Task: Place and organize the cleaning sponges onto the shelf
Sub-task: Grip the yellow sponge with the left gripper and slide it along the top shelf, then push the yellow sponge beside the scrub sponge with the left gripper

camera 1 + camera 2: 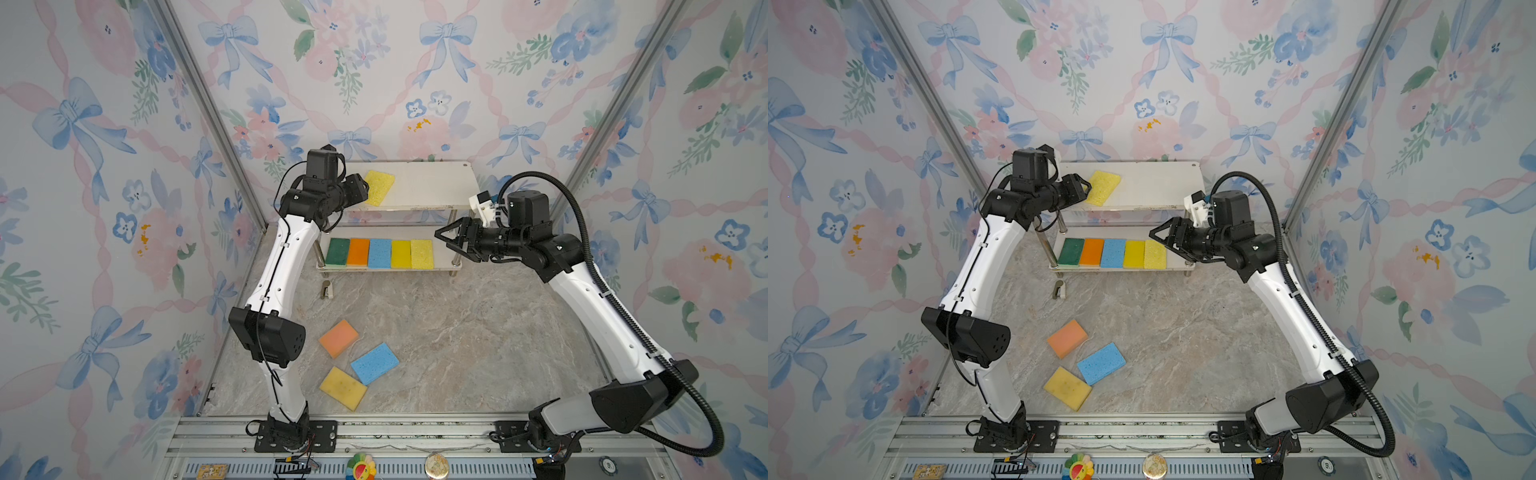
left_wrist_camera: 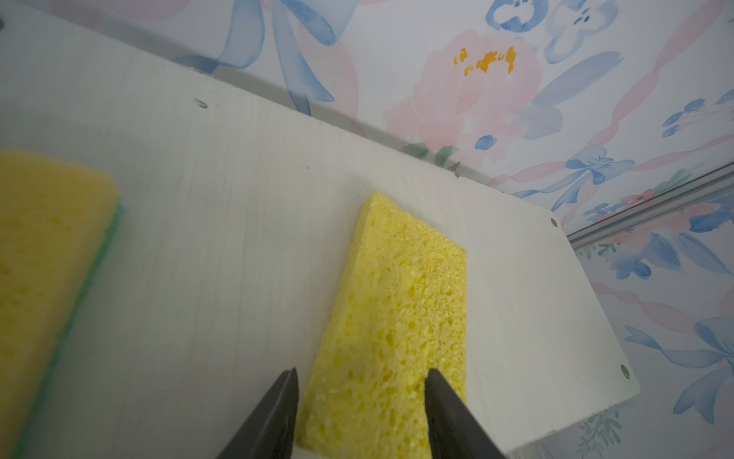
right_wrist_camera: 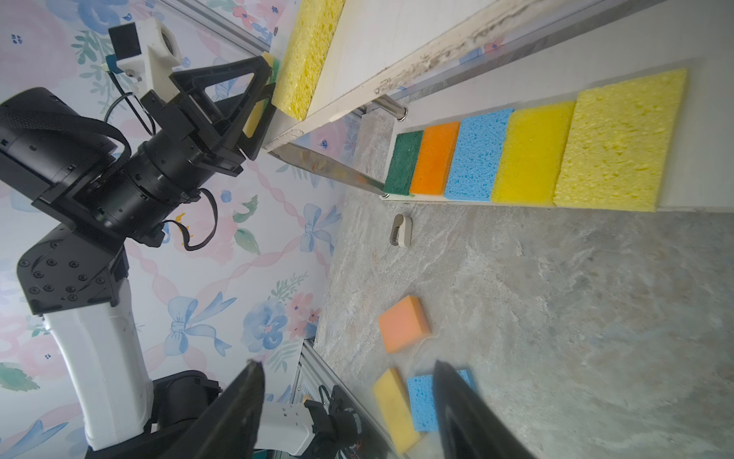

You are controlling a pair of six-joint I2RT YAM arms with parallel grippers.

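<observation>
The shelf [image 1: 432,187] stands at the back; its lower board carries a tidy row of several sponges [image 1: 379,253], from green to pale yellow. A pale yellow sponge [image 2: 397,318] lies askew on the top board. My left gripper [image 2: 362,381] is open, its jaws astride that sponge's near end without pressing it. Left of it on the same board is a yellow sponge with a green edge [image 2: 47,278], hidden behind the arm in both top views. My right gripper [image 1: 442,239] hangs open and empty beside the lower board's right end. On the floor lie an orange sponge [image 1: 338,338], a blue sponge [image 1: 375,363] and a yellow sponge [image 1: 343,387].
A small metal and white fitting [image 1: 327,289] lies on the marble floor just before the shelf's left leg. Flowered walls with aluminium posts [image 1: 216,124] close in both sides. A metal rail [image 1: 415,432] with the arm bases runs along the front.
</observation>
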